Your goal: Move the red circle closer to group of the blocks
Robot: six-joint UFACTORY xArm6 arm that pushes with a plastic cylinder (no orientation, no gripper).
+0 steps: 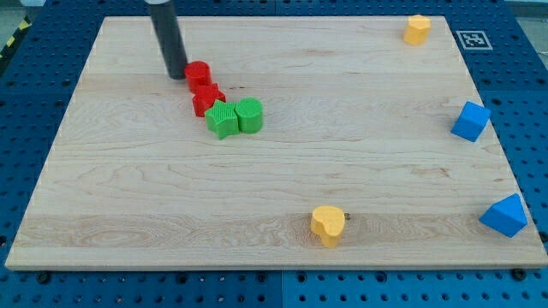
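Near the view's top left, on the table (282, 184), we see our rod (168, 38) coming down from the upper edge, and my tip (177, 75) stands just beside the red circle (198, 73), on its left side. It seems to touch the circle, but the rod is dark there and we cannot say for sure. Our arm ends in this plain rod, so it has no gripper that could be spread or pressed together.

The red circle lies at the upper end of a small cluster. Directly below it, toward the view's bottom right, is a red star (206, 98), touching the circle or nearly so. Below the star sit two green blocks side by side: a green star (222, 119) on the left and a green cylinder (249, 115) on the right, both close against each other and against the red star.

The other blocks are well apart from this cluster. A yellow block (417, 29) is at the view's top right. A blue block (470, 121) is near the right edge, and a blue triangle (503, 215) lies at the bottom right corner. A yellow heart (327, 224) rests near the bottom edge, about the middle.
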